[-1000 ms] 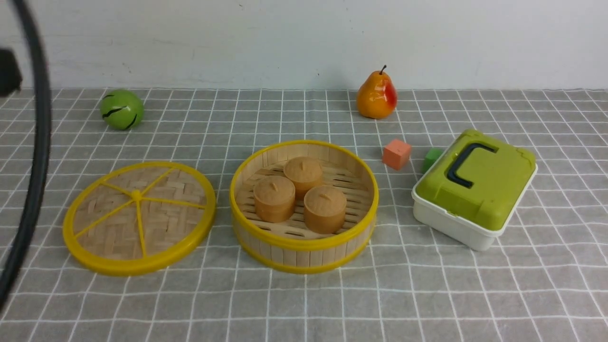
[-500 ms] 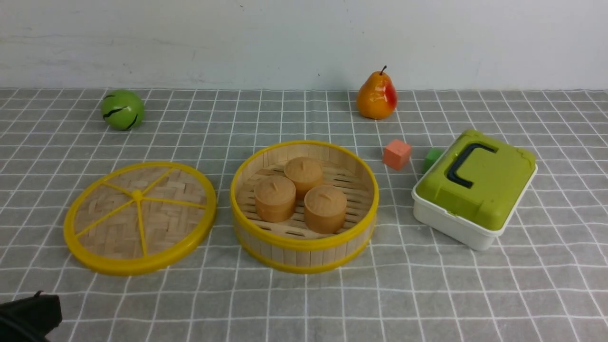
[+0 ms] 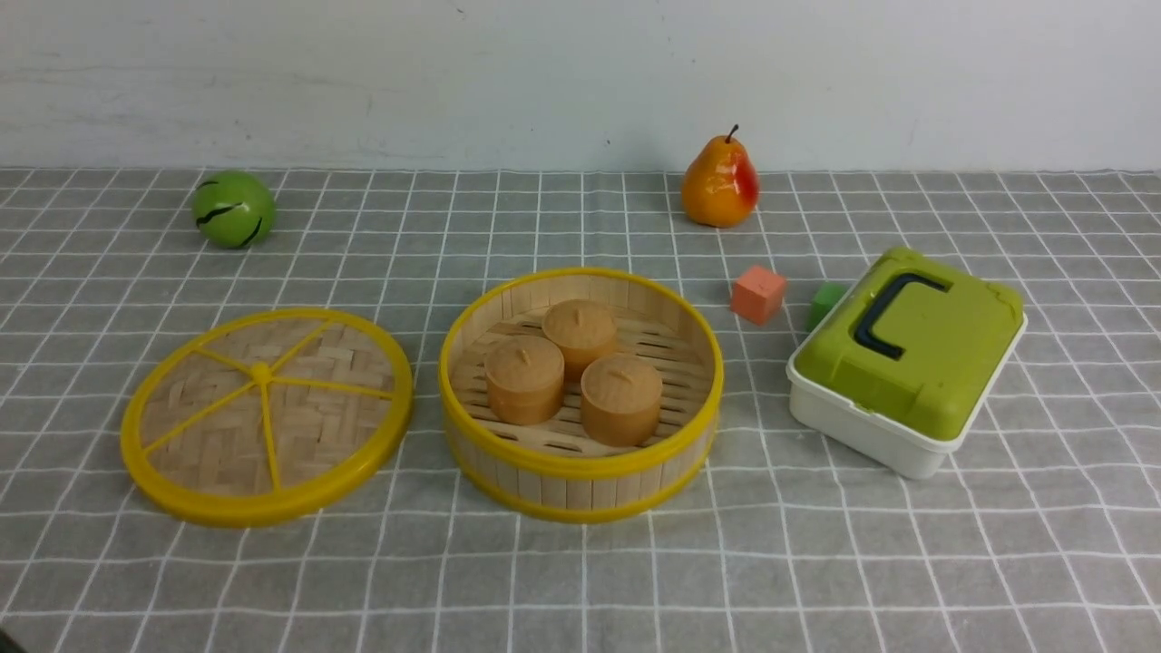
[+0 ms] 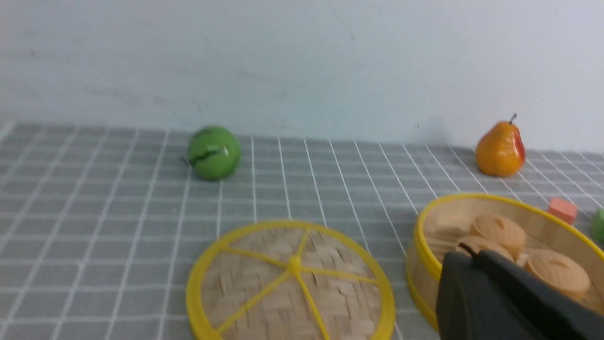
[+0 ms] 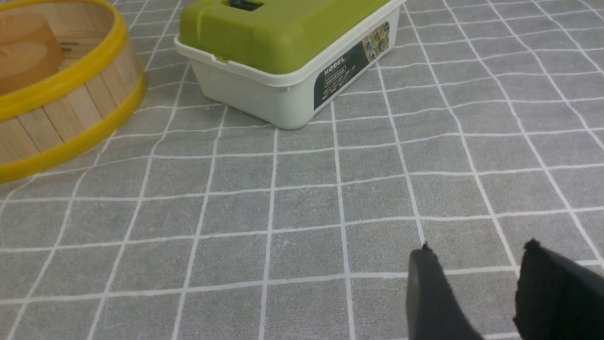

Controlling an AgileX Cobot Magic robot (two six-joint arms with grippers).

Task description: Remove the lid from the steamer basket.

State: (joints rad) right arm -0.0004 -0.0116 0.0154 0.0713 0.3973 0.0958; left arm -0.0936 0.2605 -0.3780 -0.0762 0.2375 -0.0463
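Observation:
The lid [image 3: 266, 414], a woven bamboo disc with a yellow rim and spokes, lies flat on the cloth to the left of the steamer basket [image 3: 580, 472], apart from it. The basket stands uncovered, with three tan buns [image 3: 580, 370] inside. In the left wrist view my left gripper [image 4: 467, 254] is shut with nothing in it and hangs near the table's front, with the lid [image 4: 289, 283] and the basket [image 4: 422, 245] beyond it. My right gripper [image 5: 476, 248] is open and empty over bare cloth, well to the near side of the basket [image 5: 71, 80]. Neither gripper shows in the front view.
A white box with a green lid [image 3: 907, 358] stands right of the basket. An orange cube [image 3: 757, 294] and a green cube [image 3: 824, 302] lie behind them. A pear [image 3: 719, 184] and a green ball [image 3: 232, 209] sit near the back wall.
The left arm has drawn back from the left side of the front view towards the near edge and has left that view. Lid and basket have not moved.

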